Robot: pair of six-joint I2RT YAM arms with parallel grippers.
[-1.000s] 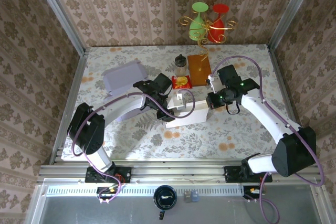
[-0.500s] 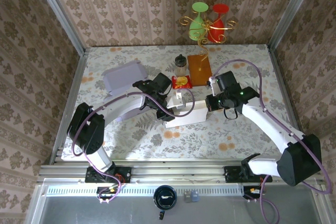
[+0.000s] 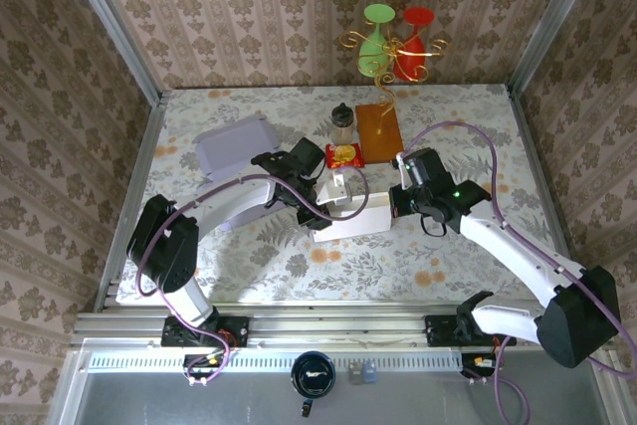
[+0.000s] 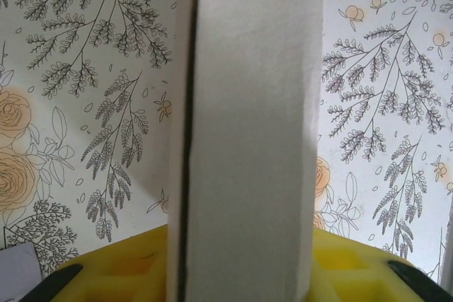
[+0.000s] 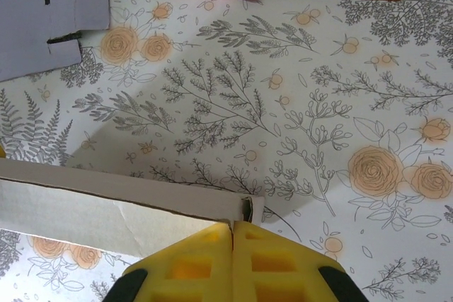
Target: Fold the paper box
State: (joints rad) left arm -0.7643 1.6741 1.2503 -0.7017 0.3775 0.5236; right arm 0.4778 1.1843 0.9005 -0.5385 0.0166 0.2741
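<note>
Left end effector (image 3: 315,212) pinches paper box (image 3: 356,223); right end effector (image 5: 232,242) (pads (image 5: 283,263) together) apparently too

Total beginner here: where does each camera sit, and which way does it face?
Top external: above, behind the arms, facing down; both arms and paper box show.
Left wrist: on the left gripper, facing the box panel it clamps.
Right wrist: on the right gripper, its shut pads showing, facing the tablecloth.
All share the box.

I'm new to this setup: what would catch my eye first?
A white paper box lies centre-frame, the left gripper clamped on its left wall and the right gripper at its right end. At the back, green and red glasses sit in a gold wire holder.
</note>
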